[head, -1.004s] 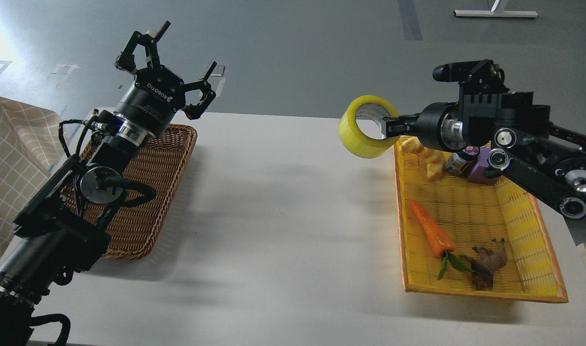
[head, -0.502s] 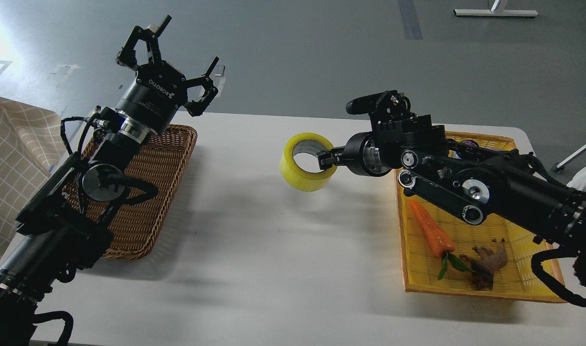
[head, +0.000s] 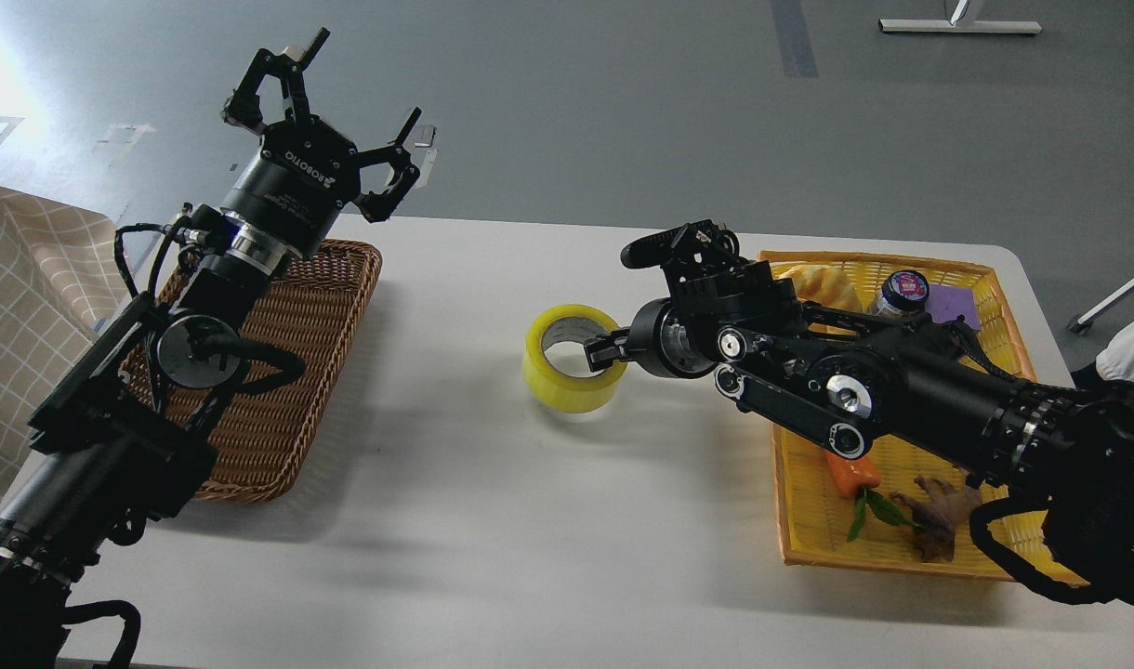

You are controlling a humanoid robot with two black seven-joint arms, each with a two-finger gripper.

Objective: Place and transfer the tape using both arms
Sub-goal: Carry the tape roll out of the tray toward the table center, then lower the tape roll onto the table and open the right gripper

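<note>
Right fingers (head: 602, 354) pinch the tape roll's (head: 572, 370) wall just above the desk (head: 493, 483); left fingers (head: 330, 121) are spread, empty.

Your right gripper (head: 600, 352) has swung left out of the yellow basket (head: 991, 279) and dropped toward the table (head: 493, 483), carrying the tape (head: 572, 370) from beside the basket's far left corner to mid-table, low over the surface. The right arm now covers most of the carrot (head: 850, 472).
</note>
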